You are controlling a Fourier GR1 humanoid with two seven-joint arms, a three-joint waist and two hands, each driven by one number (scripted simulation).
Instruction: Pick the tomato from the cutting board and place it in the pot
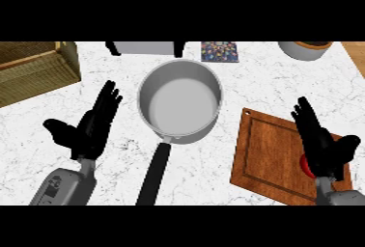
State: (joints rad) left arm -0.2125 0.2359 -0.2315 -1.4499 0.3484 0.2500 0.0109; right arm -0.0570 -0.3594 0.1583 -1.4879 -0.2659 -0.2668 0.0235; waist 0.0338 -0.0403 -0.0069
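A white marble counter [285, 87] with fine grey veining fills the view. At its middle stands the pot [178, 72], round, smooth grey metal and empty, its long black handle [155, 169] running down toward the lower edge.

To the right lies the cutting board [267, 149], a rectangle of reddish-brown wood with a grooved border and a small hole in its top left corner. The tomato [304, 164] sits on the board's right side. Only a red sliver of it shows, because the right hand [322, 144] lies over it with fingers straight and thumb spread, not curled round it.

The left hand [91, 128] rests left of the pot, fingers straight and apart, holding nothing.

A woven basket [35, 70] occupies the upper left corner. Along the far edge are a pale box [146, 47], a small square with a colourful pattern [219, 51], and a round grey vessel [305, 52] with something brown inside. Nothing stands between the board and the pot.
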